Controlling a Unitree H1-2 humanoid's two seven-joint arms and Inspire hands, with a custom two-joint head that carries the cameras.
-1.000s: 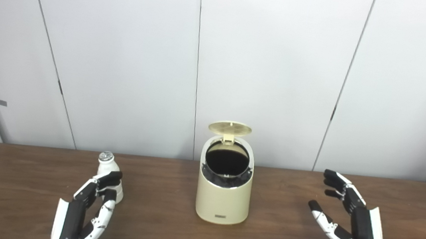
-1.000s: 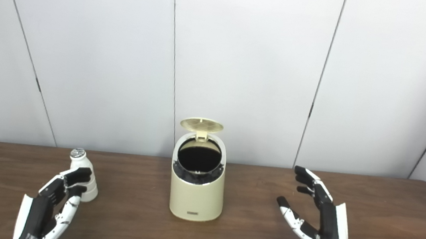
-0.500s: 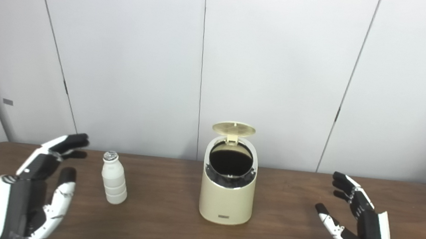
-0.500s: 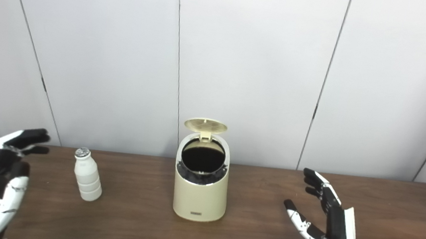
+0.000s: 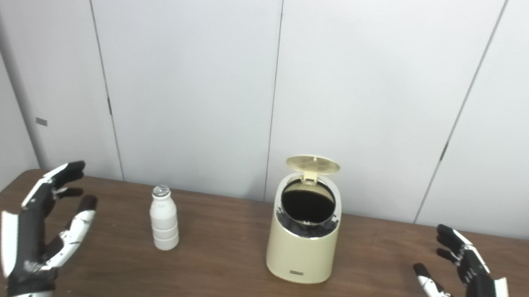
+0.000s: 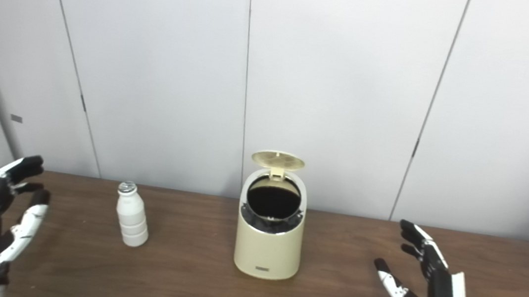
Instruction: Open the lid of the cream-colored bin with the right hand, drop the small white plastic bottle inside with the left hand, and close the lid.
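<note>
- Since our left hand (image 5: 43,230) was in front of the bottle (image 5: 164,219) a second ago and now sits well off to its left, fingers spread and holding nothing, we'd say that grab didn't take.
- The bottle is upright on the worktop (image 5: 209,282), between our left hand and the bin (image 5: 302,245), touching neither.
- The whole view slid sideways too, so that's our head turning. The bottle and bin probably haven't moved at all.
- The lid (image 5: 313,164) is flipped up and the dark opening is clear, so the opening part looks done.
- Our right hand (image 5: 469,294) waits open and empty, well right of the bin, same pose as before.
- What's left, by our guess: come back in on the bottle, close properly around its body, carry it over the opening, let go, then shut the lid.
</note>
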